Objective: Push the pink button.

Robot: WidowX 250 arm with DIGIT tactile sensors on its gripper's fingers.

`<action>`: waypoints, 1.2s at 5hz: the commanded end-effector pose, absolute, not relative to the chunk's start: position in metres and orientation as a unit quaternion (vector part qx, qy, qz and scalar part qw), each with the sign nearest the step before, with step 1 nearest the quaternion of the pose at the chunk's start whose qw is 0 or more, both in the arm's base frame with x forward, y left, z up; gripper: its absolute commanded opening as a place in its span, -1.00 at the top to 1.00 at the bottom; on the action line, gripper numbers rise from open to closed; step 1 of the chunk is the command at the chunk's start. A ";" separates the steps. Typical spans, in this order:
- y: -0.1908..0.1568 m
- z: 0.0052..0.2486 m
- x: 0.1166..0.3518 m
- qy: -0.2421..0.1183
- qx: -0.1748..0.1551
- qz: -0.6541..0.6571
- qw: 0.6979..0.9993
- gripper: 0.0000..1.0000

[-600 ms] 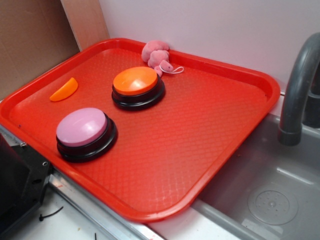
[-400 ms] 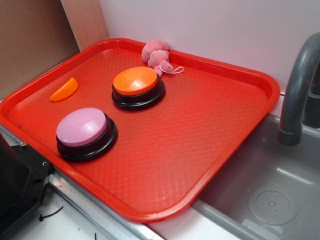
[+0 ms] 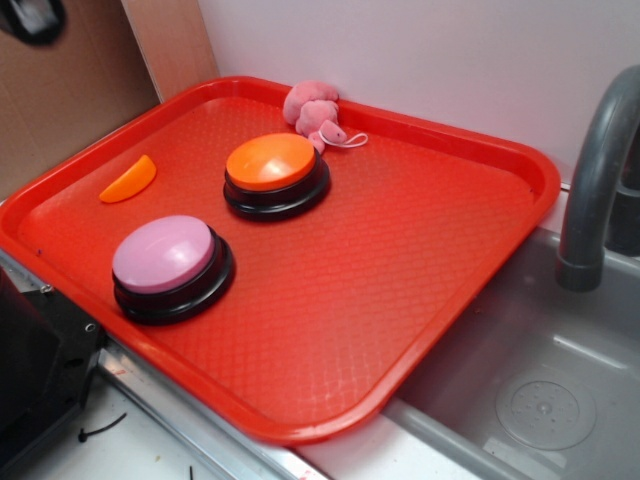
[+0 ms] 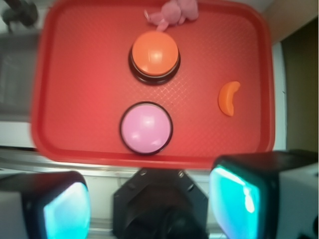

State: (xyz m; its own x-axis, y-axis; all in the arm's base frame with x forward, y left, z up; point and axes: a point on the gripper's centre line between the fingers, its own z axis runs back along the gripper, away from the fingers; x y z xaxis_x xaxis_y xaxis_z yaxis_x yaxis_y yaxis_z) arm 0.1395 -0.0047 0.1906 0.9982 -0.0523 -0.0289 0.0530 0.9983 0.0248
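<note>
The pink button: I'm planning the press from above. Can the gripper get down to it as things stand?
Probably yes. The pink button sits uncovered near the tray's edge, apart from the orange button, and the open gripper looks down from above with nothing between.

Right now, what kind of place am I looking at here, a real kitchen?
Probably a mock kitchen counter set up for robot practice, not a working one. A grey faucet curves over a grey sink, and beside it a red tray holds the pink button, an orange button and a plush toy.
</note>
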 end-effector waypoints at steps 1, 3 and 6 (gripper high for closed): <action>-0.012 0.093 0.168 0.020 0.017 -0.148 0.989 -1.00; -0.006 0.061 0.156 -0.036 0.015 -0.170 0.985 -1.00; -0.030 0.042 0.162 0.002 -0.002 -0.204 0.979 -1.00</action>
